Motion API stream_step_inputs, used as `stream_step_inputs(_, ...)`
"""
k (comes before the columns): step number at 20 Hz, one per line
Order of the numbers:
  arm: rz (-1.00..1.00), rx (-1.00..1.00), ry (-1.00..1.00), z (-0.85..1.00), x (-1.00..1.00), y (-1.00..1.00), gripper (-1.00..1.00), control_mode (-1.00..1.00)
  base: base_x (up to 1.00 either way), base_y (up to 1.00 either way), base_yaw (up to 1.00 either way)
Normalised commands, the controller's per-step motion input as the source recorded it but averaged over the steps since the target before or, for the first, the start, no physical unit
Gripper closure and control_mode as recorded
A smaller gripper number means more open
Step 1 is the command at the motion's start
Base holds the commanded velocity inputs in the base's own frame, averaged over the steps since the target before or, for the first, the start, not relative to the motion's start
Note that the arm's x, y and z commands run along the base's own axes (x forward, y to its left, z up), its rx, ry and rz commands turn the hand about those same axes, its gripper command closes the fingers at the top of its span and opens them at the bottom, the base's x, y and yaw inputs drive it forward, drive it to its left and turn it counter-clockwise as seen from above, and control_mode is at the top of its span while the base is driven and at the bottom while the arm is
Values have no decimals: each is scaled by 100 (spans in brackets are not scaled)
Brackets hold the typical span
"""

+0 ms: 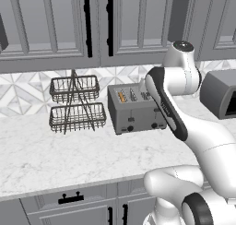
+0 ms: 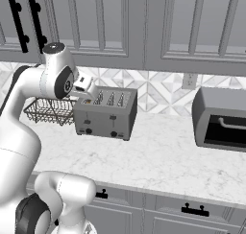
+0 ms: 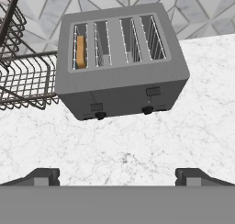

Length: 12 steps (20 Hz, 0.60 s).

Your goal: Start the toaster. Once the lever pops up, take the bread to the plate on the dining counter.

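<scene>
Toaster (image 3: pixel 121 62), four-slot, bread (image 3: pixel 81 51) in its end slot nearest the wire basket (image 3: pixel 20 76); gripper (image 3: pixel 117 176) spread wide above, empty.

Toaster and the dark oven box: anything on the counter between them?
Nothing. Bare marble counter runs from the toaster to the oven box, plain in the right base view.

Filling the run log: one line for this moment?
gripper: open, above counter | bread: in toaster end slot | levers: left pressed, right unpressed
</scene>
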Motion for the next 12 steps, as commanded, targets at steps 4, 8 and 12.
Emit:
stream_step_inputs(4, 0, 0, 0, 0, 0, 0, -100, -100, 0, 0, 0)
stream_step_inputs(8, 0, 0, 0, 0, 0, 0, -100, -100, 0, 0, 0)
stream_step_inputs(12, 0, 0, 0, 0, 0, 0, -100, -100, 0, 0, 0)
